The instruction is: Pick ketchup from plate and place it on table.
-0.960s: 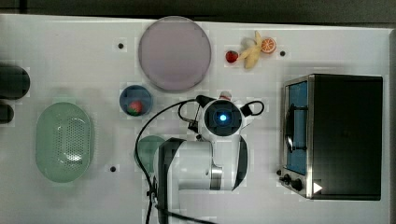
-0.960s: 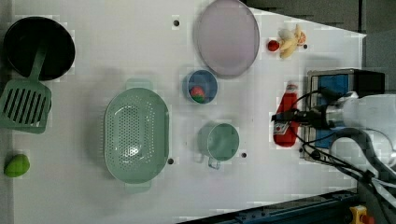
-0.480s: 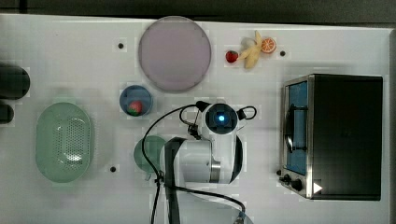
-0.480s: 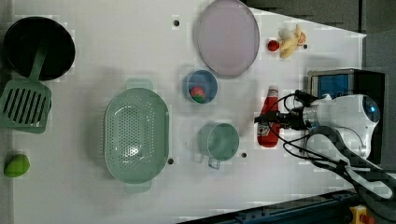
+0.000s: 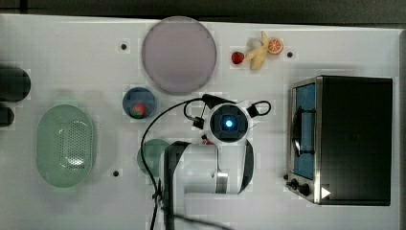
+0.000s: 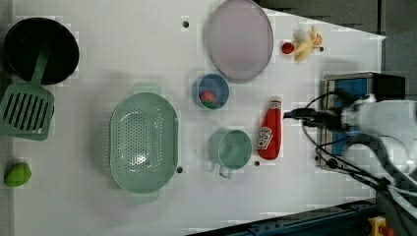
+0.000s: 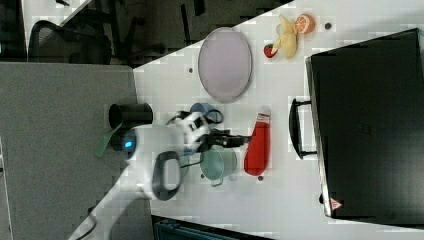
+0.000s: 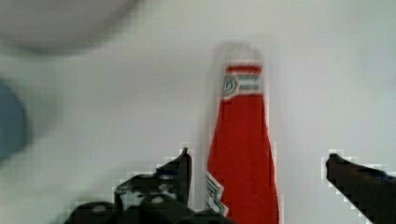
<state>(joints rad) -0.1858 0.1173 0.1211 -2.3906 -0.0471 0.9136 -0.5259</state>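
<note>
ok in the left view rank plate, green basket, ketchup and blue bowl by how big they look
1. green basket
2. plate, not far behind the basket
3. ketchup, long but slim
4. blue bowl; close to the ketchup, so that order is unsure

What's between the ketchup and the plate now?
Nothing. In the left view the ketchup lies flat on the table, cap toward the plate, with bare tabletop between them. The blue bowl sits off to the left view's left.

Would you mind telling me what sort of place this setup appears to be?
Probably a robot lab's mock kitchen bench: a white table with small holes, a toaster oven, toy-like food such as the ketchup, and an office chair beyond the table.
</note>
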